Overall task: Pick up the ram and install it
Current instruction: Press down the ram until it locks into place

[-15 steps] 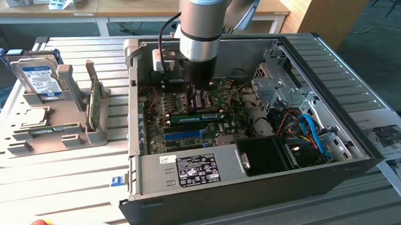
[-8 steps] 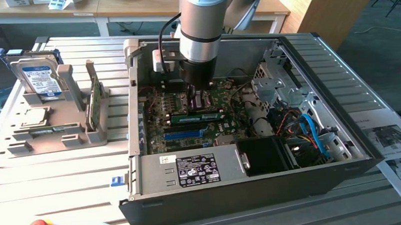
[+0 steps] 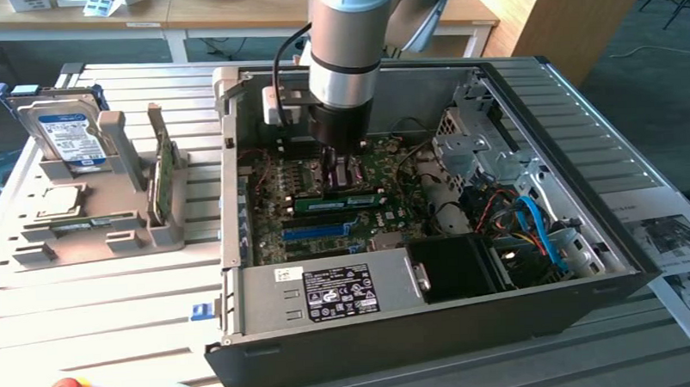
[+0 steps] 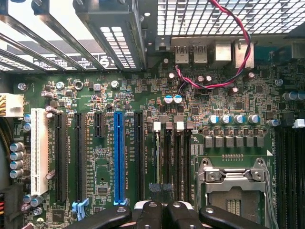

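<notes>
The ram [image 3: 336,196], a narrow green stick with a pale label, stands on edge in a slot of the motherboard [image 3: 373,171] inside the open computer case [image 3: 442,328]. My gripper [image 3: 342,169] reaches down into the case just above the ram, beside the processor socket area. In the wrist view the black fingertips [image 4: 148,215] meet with nothing visible between them, so the gripper [image 4: 162,214] is shut. They hover above the middle of the black memory slots [image 4: 174,162]. Whether the fingers touch the ram I cannot tell.
A blue slot strip [image 4: 119,157] and black card slots lie beside the memory slots; red and black wires [image 4: 228,71] loop near the rear ports. At the exterior view's left a grey holder [image 3: 94,237] carries a hard drive [image 3: 67,134], a tall green card [image 3: 158,170] and a processor chip [image 3: 53,204].
</notes>
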Motion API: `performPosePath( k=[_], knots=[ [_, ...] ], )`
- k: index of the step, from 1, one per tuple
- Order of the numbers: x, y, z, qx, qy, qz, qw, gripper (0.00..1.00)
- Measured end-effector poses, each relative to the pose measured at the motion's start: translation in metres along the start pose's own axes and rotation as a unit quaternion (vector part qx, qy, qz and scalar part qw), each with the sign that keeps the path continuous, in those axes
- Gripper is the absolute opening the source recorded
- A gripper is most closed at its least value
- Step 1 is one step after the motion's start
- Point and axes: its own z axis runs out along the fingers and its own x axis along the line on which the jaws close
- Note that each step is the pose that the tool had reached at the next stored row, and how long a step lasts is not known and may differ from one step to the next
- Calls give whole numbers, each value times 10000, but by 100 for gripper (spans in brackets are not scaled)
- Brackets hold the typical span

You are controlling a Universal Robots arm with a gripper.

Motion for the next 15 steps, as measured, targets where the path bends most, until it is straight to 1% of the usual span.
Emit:
performPosePath(
  k=[15],
  knots=[
    [-1,-1,20,1,-1,0,10000,10]
  ],
)
